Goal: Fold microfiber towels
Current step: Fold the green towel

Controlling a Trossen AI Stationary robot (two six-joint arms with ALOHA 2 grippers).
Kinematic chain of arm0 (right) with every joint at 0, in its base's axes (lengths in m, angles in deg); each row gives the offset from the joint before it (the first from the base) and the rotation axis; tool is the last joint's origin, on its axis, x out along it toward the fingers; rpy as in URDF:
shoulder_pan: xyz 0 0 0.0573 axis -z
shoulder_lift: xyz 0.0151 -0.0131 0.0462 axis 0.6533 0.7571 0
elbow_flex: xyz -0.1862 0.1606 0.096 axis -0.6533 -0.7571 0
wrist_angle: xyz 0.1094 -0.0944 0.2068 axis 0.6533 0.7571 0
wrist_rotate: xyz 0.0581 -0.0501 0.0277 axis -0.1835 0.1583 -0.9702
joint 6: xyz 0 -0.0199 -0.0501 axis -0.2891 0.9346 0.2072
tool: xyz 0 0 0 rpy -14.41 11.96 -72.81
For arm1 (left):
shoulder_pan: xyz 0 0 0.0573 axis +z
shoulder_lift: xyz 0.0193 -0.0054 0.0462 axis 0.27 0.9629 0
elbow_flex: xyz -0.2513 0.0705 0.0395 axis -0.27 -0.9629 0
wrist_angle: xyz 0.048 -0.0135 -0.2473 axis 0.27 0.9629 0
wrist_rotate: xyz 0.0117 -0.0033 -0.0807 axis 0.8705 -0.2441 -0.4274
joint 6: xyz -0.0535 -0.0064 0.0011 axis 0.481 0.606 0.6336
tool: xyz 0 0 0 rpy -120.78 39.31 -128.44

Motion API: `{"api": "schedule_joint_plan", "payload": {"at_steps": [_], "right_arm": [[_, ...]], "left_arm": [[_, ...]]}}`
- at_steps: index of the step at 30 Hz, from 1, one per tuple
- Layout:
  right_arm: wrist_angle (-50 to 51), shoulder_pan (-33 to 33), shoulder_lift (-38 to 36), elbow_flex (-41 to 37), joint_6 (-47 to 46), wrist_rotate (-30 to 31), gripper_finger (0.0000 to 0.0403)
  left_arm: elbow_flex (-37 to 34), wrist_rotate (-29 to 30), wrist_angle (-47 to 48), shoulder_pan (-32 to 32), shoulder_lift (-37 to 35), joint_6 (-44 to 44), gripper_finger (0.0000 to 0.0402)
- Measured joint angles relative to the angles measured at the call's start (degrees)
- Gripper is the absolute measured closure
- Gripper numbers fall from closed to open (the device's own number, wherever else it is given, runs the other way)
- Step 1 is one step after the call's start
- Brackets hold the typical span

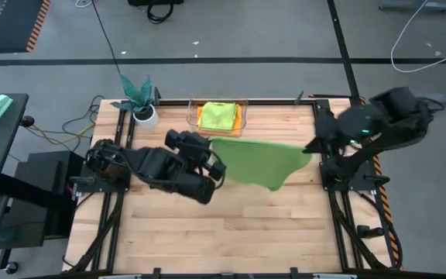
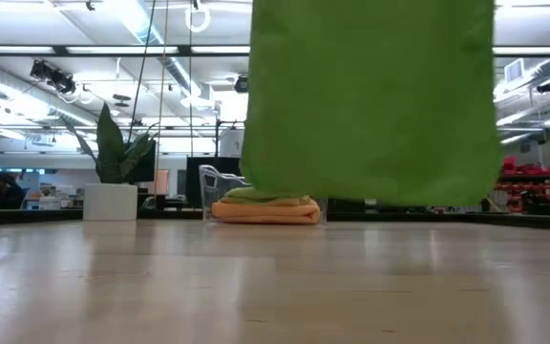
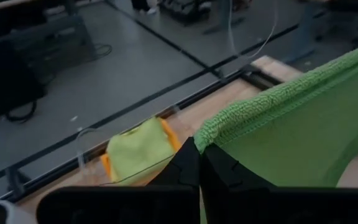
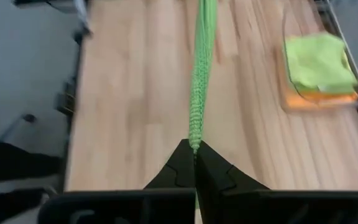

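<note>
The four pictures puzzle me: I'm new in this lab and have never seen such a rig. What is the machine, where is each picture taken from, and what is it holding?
It is a robot with two dark arms at a wooden table, each ending in a two-finger pincer. One picture looks straight down from above, one looks level across the tabletop, and two come from cameras on the arms' wrists. The left pincer and the right pincer are each shut on a corner of the green towel, stretching it in the air between them. At the table's far edge, a clear tray holds folded towels, yellow-green on top and orange beneath. A potted plant stands beside it.
</note>
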Motion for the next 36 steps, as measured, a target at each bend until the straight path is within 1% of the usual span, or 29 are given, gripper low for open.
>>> {"api": "schedule_joint_plan", "payload": {"at_steps": [5,10,14,19,23,27,29,32,36], "right_arm": [[0.0,11.4,0.0,-5.8,7.5,-4.4,0.0403],[-0.2,22.8,0.1,-8.3,14.7,-7.2,0.0403],[-0.4,30.6,0.2,-7.8,19.1,-7.9,0.0403],[-0.8,37.6,0.8,-4.4,23.5,-8.2,0.0403],[-1.1,40.3,1.0,-3.1,24.9,-8.5,0.0403],[-0.6,40.5,1.1,-3.6,24.5,-8.5,0.0403],[-0.2,39.4,1.2,-4.3,23.2,-10.3,0.0403],[0.3,36.7,1.2,-6.2,20.6,-14.0,0.0403],[-0.3,31.3,0.9,-11.8,16.6,-14.9,0.0403]], "left_arm": [[0.0,-3.3,0.4,4.0,0.0,-2.1,0.0397],[0.0,-5.4,0.2,8.2,0.0,-5.4,0.0398],[0.0,-8.3,0.0,11.0,0.0,-7.8,0.0398],[0.0,-8.8,-0.4,14.0,-0.3,-9.6,0.0398],[0.0,-10.6,-0.7,15.3,-1.0,-9.9,0.0398],[0.0,-12.4,-0.5,15.2,-1.1,-10.0,0.0398],[-0.4,-14.7,0.0,15.1,-1.0,-9.4,0.0398],[-3.1,-16.8,0.5,14.3,-1.0,-7.7,0.0398],[-8.4,-20.6,0.2,12.7,-1.2,-4.5,0.0398]]}}
